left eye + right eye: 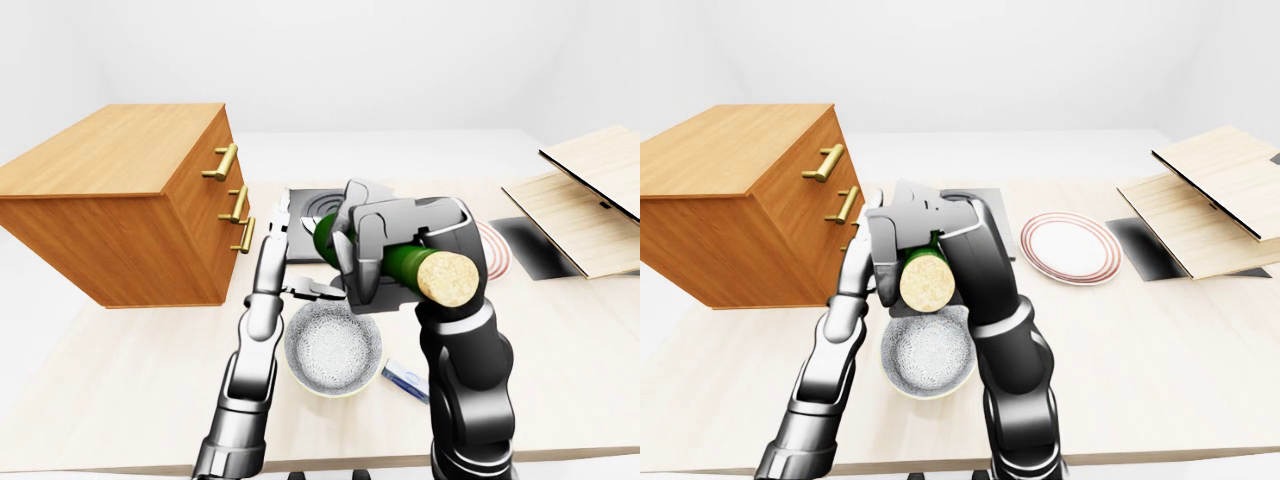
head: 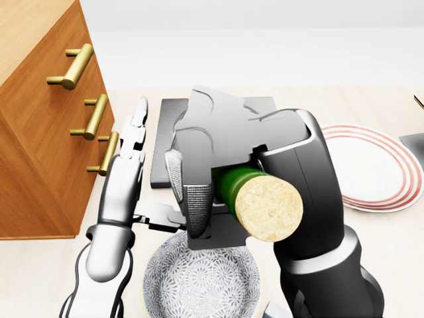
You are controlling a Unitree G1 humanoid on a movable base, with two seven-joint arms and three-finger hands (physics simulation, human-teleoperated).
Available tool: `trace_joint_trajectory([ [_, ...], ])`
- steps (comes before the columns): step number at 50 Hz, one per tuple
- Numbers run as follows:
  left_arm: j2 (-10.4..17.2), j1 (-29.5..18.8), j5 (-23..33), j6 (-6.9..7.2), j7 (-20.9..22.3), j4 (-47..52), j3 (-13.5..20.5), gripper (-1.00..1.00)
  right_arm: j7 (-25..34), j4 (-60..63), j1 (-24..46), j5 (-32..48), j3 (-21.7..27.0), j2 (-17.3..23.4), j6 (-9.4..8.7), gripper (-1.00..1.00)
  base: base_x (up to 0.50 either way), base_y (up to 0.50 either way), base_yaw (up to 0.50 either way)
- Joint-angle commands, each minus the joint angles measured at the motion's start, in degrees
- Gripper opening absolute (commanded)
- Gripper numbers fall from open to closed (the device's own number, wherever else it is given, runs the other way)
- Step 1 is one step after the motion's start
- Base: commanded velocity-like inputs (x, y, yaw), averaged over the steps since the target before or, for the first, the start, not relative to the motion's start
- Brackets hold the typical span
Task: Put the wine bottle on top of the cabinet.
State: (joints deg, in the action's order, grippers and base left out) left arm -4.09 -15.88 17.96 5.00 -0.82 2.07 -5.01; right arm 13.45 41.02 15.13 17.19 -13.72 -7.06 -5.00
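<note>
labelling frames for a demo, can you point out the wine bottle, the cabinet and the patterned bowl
green glass wine bottle with cork [image 1: 447,279]: left-eye view, on the cork end.
wooden cabinet with brass handles [image 1: 120,150]: left-eye view, on its top.
grey patterned bowl [image 1: 333,350]: left-eye view, on the inside.

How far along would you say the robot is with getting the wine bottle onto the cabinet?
Done: the right robot hand has the wine bottle gripped and lifted above the bowl, cork end toward the camera. In hand: carrying it, with the left robot hand open beside it. Left: setting it on the cabinet top, which is bare.
</note>
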Motion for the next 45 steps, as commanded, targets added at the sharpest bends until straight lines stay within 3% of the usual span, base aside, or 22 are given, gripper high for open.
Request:
trace_joint_trajectory([
  [1,0.46,0.62,-0.66,0.0,-0.48,-0.19,-1.58,1.0,-5.29,-5.65,1.65,-1.88,-0.96,-0.41,0.0,-1.0,0.0,0.0,0.0],
  [31,1.01,2.52,0.25,0.0,1.66,16.42,-2.01,1.0,-5.35,-7.88,1.68,-2.05,-1.59,-0.98,0.0,-1.0,0.0,0.0,0.0],
  [45,-2.03,-1.05,2.91,0.0,0.54,13.49,-5.3,1.0,-5.29,-5.31,0.33,-2.38,-1.39,-0.39,0.0,-1.0,0.0,0.0,0.0],
])
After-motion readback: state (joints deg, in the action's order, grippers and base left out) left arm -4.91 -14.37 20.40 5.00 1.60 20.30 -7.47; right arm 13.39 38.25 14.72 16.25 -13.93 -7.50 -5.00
